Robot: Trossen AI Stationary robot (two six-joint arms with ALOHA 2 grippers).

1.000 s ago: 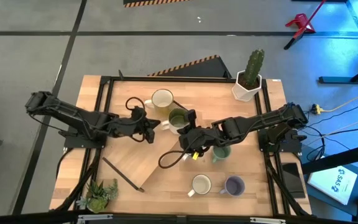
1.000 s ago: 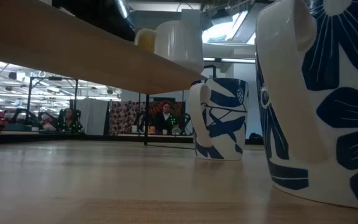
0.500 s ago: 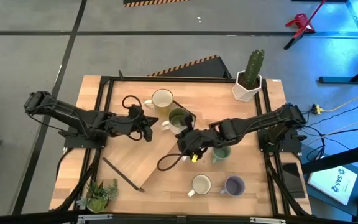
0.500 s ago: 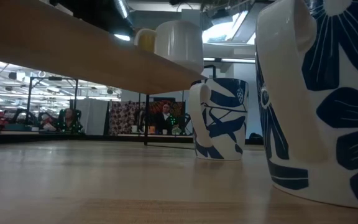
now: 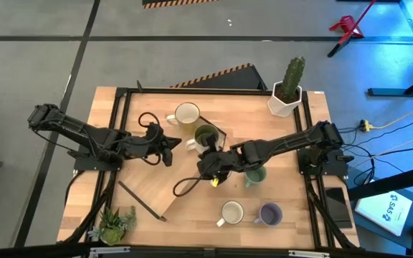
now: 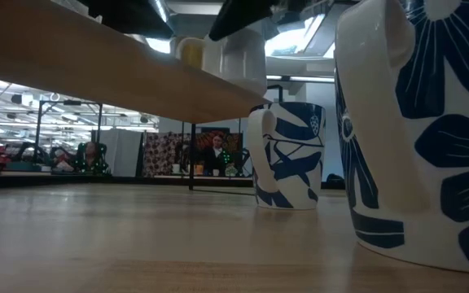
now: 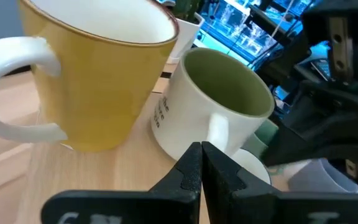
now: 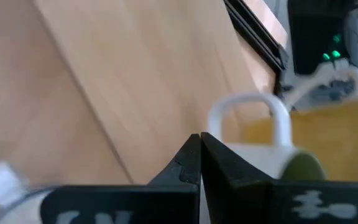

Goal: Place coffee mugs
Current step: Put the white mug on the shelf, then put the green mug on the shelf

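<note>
Pale wood planks form the tabletop (image 5: 156, 179), seen from above with a small potted plant (image 5: 113, 223) at its near-left corner. The left hand (image 5: 169, 149) reaches in from the left edge, its two dark fingers pressed together and holding nothing, its tip just beside the handle of the white mug with olive-green inside (image 5: 204, 136). Behind that mug stands a yellow-sided mug with a cream interior (image 5: 186, 115), the two close together. The right hand (image 5: 205, 167), fingers likewise pinched together and empty, hovers high at mid-table just in front of the olive-lined mug. To its right, partly under the right arm, sits the teal mug (image 5: 255, 175). Nearer the front edge stand a white mug (image 5: 231, 213) and the lavender mug (image 5: 269, 213), side by side. A cactus in a white hexagonal pot (image 5: 287, 92) occupies the far-right corner.
</note>
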